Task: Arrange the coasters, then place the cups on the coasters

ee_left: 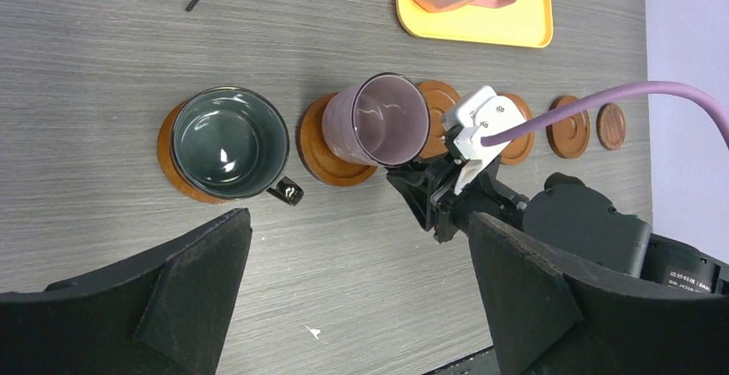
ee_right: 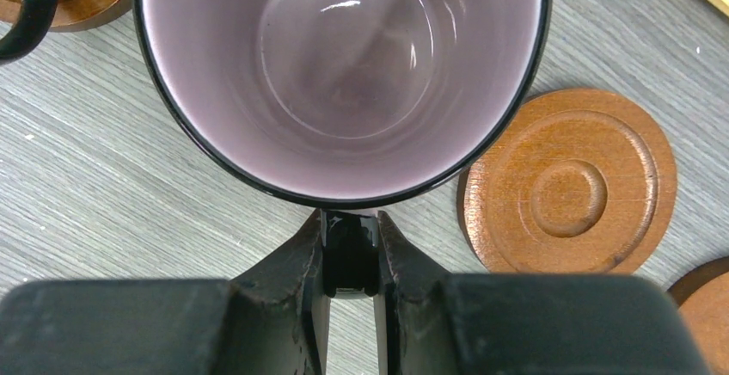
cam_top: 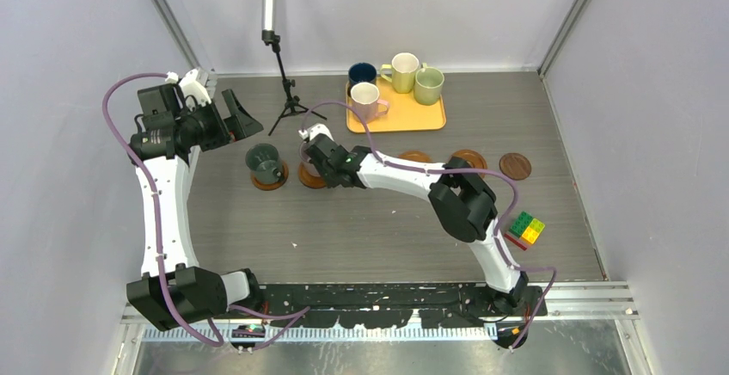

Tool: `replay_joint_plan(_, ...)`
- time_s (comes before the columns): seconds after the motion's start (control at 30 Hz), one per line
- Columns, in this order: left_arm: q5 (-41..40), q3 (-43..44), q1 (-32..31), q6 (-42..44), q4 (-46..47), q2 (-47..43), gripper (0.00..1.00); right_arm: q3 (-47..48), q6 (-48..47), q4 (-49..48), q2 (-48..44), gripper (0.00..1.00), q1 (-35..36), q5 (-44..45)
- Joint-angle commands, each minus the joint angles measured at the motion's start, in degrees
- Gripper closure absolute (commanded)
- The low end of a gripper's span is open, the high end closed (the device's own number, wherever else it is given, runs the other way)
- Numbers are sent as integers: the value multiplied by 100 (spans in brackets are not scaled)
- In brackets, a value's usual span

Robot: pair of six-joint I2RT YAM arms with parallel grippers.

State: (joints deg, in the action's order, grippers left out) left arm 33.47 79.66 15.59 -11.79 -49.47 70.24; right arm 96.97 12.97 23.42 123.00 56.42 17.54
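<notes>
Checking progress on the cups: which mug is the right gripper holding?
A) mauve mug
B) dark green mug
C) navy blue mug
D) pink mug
A: in the right wrist view, the right gripper is closed on the handle of the mauve mug.

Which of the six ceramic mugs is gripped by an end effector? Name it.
The mauve ceramic mug: the right end effector clamps its handle. The dark green mug beside it and four on the yellow-orange rectangular tray stand untouched.
</notes>
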Motion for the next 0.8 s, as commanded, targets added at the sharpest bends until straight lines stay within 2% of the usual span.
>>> replay_joint_plan(0.0,5,-44,-11,-42,272,-106,0,366,276,-706,-131,100,55,208)
replay_joint_plan(0.2,2,-85,-6,-42,313,-102,0,327,391,-676,-20,99,109,168)
replay_joint_plan(0.43,-27,-98,-6,-25,305,-106,0,352,514,-575,55,87,133,248)
replay_joint_plan(0.57,-38,-95,-5,-16,297,-98,0,334,592,-484,79,71,161,272)
replay_joint_plan(0.77,-47,-91,-1,-16,290,-80,0,253,717,-335,-6,59,238,163)
